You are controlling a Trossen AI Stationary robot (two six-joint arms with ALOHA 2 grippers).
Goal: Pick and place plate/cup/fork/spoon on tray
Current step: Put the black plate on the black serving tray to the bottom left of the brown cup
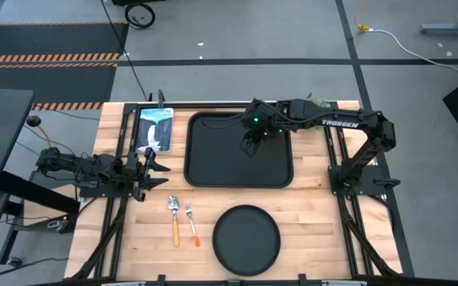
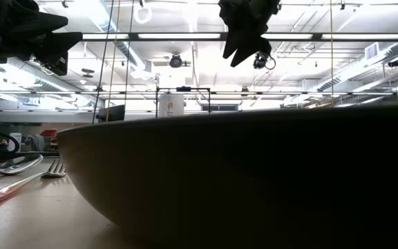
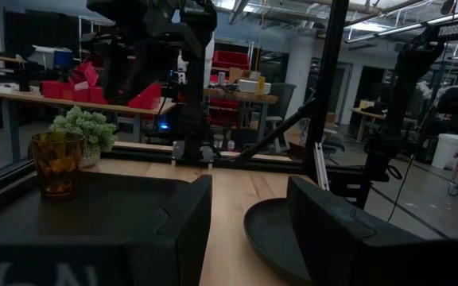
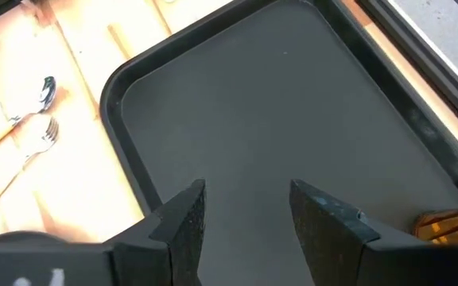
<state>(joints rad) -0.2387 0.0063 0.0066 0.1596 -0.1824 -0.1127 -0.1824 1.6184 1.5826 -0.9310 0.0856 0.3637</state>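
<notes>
On the tray, the cup (mostly cut off) sits beside the spread right gripper.

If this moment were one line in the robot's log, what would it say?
right gripper: open above tray | cup: on tray | plate, fork, spoon: on table | left gripper: waiting beside tray

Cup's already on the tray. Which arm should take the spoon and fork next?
Left, probably. The left gripper sits open on the same side of the table as the spoon and fork. The right gripper is open over the tray, farther away.
</notes>
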